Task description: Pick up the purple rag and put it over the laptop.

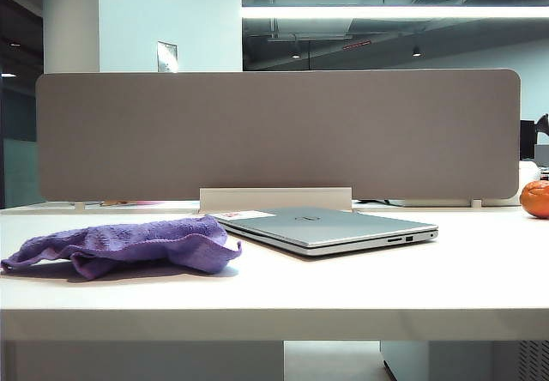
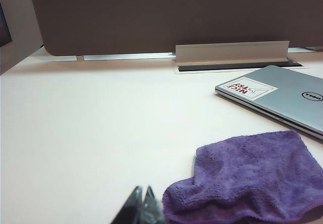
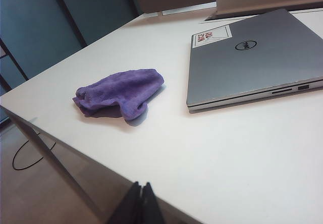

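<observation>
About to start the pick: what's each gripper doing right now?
Left gripper: shut, holding nothing, beside the purple rag.
Right gripper: fingertips together, shut, holding nothing, off the table's near edge, away from rag and laptop.

Left gripper (image 2: 141,209): two dark, narrow, tapered fingertips, glossy grey-black. Right gripper (image 3: 140,201): matching pair of slim black pointed fingertips.

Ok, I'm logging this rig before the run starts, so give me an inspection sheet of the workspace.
Surface: white table, bare in front.
Job's things: purple rag crumpled left of the closed laptop; not touching in the right wrist view.
Clutter: orange fruit at far right edge.
Grippers: left gripper and right gripper both shut, holding nothing.
Cables: one loop on the floor.
Surroundings: grey divider panel behind.
</observation>
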